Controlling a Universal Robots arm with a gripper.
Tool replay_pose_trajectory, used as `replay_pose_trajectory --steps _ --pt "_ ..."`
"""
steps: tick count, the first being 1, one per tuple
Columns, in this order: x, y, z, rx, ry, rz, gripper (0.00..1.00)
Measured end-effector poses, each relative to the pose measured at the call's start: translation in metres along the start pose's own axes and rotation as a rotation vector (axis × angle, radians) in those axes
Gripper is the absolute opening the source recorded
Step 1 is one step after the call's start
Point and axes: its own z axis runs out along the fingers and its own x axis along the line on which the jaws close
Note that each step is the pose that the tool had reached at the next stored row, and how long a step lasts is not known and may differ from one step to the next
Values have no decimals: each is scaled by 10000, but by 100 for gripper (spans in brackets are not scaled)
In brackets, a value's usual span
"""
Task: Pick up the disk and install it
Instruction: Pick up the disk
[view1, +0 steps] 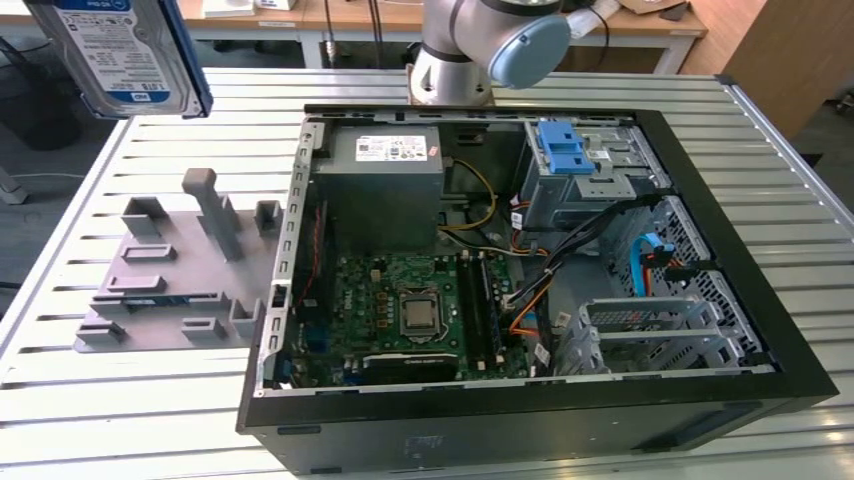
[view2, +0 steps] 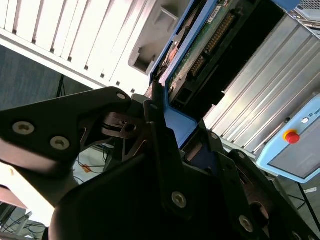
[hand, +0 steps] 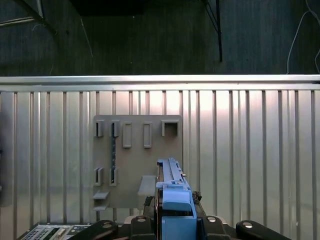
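My gripper (view2: 166, 126) is clamped tight on the hard disk (view1: 123, 48) by its blue bracket rail. I hold it high above the slatted table (view1: 747, 170), over the grey fixture plate (hand: 134, 165), off to the exterior view's left of the open computer case (view1: 534, 260).

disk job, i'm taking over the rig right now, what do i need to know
Pincer: shut on the disk, gripping it at a blue-railed edge.
Disk: held in the air over the grey holder plate on the slatted table, outside the open computer case.
Done: disk picked up.
Left: the disk is not yet installed in the case.
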Motion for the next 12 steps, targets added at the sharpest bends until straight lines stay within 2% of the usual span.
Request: replay_pose_trajectory --steps 12 --pt "27 -167 -1 -7 0 0 36"
